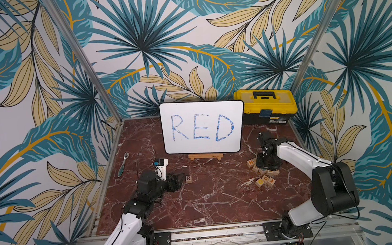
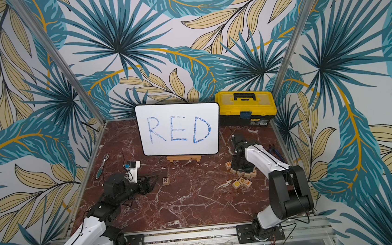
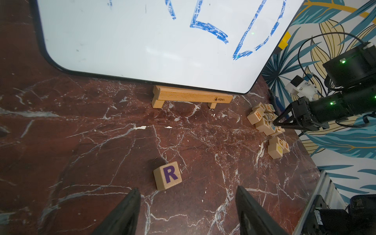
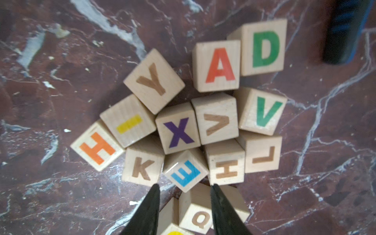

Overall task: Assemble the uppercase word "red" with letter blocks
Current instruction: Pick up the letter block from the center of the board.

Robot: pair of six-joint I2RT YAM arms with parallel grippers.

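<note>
Right tool (image 4: 184, 185) open, tips flanking E block (image 4: 185, 170); R block (image 3: 167, 178) just ahead of open left tool (image 3: 187, 187); board (image 3: 122, 40) reads RED.

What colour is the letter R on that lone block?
Purple, on the pale wooden R block; it shows best in the left wrist view.

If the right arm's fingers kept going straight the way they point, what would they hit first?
Probably the tilted blue E block, just ahead of the right gripper, between the K block and the brown H block; depth is hard to judge.
</note>
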